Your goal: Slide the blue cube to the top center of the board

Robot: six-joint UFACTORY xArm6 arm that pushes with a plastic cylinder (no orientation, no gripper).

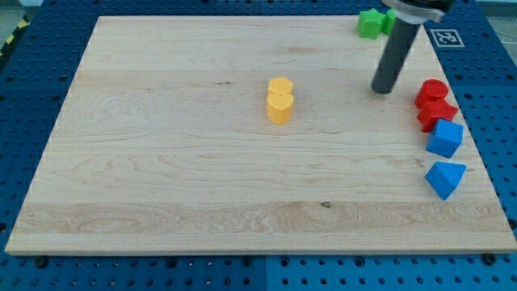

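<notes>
Since we carry no pincer, only my tip [383, 90] at eleven o'clock from the blue cube [445, 138], we judge it light, rigid, pushable from its four-o'clock face

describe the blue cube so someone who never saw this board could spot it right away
Look along the wooden board's edge at the view's right, where four blocks run in a column. The blue cube is third from the top, just below two red blocks. The blue block below it is wedge-like, not square-faced.
</notes>
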